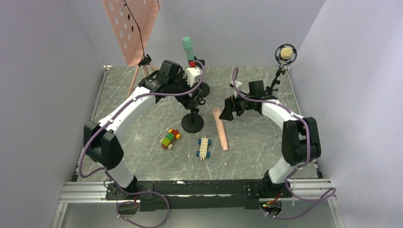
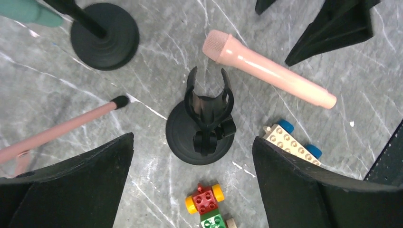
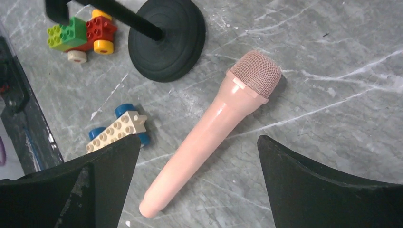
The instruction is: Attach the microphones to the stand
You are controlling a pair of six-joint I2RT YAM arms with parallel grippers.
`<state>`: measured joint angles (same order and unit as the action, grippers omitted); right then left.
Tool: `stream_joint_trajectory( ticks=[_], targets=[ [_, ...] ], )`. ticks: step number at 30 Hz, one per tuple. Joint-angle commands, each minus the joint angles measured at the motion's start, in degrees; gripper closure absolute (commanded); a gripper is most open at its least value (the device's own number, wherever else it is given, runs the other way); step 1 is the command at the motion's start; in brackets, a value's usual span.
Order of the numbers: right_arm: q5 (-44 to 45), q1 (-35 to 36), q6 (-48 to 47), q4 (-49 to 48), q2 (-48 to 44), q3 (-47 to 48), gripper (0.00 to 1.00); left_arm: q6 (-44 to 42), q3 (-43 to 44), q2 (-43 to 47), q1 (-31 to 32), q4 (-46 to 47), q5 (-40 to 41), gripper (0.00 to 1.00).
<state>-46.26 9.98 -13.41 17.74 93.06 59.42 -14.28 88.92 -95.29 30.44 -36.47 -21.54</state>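
Left gripper gapes wide, empty, over the short stand, its clip bare. Right gripper is equally wide and hangs over the salmon microphone, which lies flat on the table beside that stand's base. Tan brick car near its handle, red-green car beyond.

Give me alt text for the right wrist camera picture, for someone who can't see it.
A salmon pink microphone lies flat on the grey marbled table, directly under the open right pincer. Nearby are a black round stand base, a tan toy car and a red-and-green toy car.
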Motion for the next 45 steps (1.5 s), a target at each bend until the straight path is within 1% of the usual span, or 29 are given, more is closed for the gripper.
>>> stream_joint_trajectory(
  ticks=[1,3,6,9,12,16,18,19,21,23,24,26,27,28,30,33,35,37,40,45],
  targets=[
    [5.61,0.45,12.03,-0.57,2.78,3.57,0.00,2.19,-1.30,7.25,-0.02,4.49,4.47,0.01],
    [7.82,0.54,18.70,-2.83,3.03,2.45,0.00,2.61,-3.95,12.02,-0.13,6.51,6.96,0.01],
    [14.80,1.52,26.90,-4.01,3.05,1.65,0.00,3.82,-10.62,19.05,-0.82,9.96,8.33,0.01],
    [18.67,3.36,27.98,-3.50,3.07,1.44,0.00,6.66,-17.88,25.64,-2.50,12.64,7.14,0.01],
    [24.27,8.00,27.50,-3.13,2.57,-0.80,0.00,9.01,-23.30,30.71,-4.55,12.79,5.57,0.01],
    [39.88,13.96,29.31,1.61,4.81,0.89,0.00,12.52,-29.56,36.02,-6.02,14.16,3.38,0.01],
    [43.44,15.35,29.86,1.18,5.05,1.01,0.00,13.81,-32.08,38.19,-6.55,15.56,2.05,0.01],
    [44.56,15.85,30.06,0.16,4.78,0.44,0.01,16.00,-33.00,38.84,-7.12,16.09,1.38,0.01],
    [45.64,16.65,30.17,-0.31,4.95,0.09,0.01,17.08,-34.04,39.65,-8.04,16.51,0.86,0.01],
    [46.12,17.04,29.95,-0.08,5.67,0.02,0.04,17.47,-34.39,39.87,-8.64,16.53,-0.09,0.01],
    [46.12,17.00,29.89,-0.07,6.08,-0.05,0.07,17.68,-34.47,39.91,-8.78,16.66,-0.47,0.01],
    [46.13,16.86,28.74,-0.08,6.93,-0.09,0.22,18.00,-34.52,39.96,-8.90,16.78,-1.01,0.01],
    [46.09,16.76,28.48,-0.07,7.13,-0.20,0.27,18.18,-34.52,40.06,-8.90,16.80,-1.16,0.01],
    [46.13,16.70,28.44,-0.12,7.16,-0.45,0.29,18.50,-34.66,40.27,-8.95,16.84,-1.27,0.01],
    [46.09,16.61,28.01,-0.45,7.12,-1.35,0.31,19.37,-35.50,40.95,-9.13,17.82,-2.70,0.01],
    [46.14,16.51,27.62,-0.33,6.91,-2.05,0.31,21.88,-37.27,41.29,-9.99,20.50,-7.01,0.01],
    [45.93,16.38,27.18,-0.62,6.47,-2.56,0.34,24.44,-37.93,40.46,-10.87,21.77,-9.79,0.01],
    [45.76,16.31,26.53,-0.92,6.36,-3.03,0.40,27.54,-38.57,39.60,-11.71,23.44,-11.96,0.01],
    [44.71,15.60,26.03,-0.96,6.41,-3.49,0.44,32.73,-39.63,38.68,-12.96,26.94,-15.04,0.01],
    [43.46,14.57,25.25,-1.61,4.34,-5.26,0.44,40.20,-40.79,38.07,-14.17,32.73,-18.15,0.01]
  ],
)
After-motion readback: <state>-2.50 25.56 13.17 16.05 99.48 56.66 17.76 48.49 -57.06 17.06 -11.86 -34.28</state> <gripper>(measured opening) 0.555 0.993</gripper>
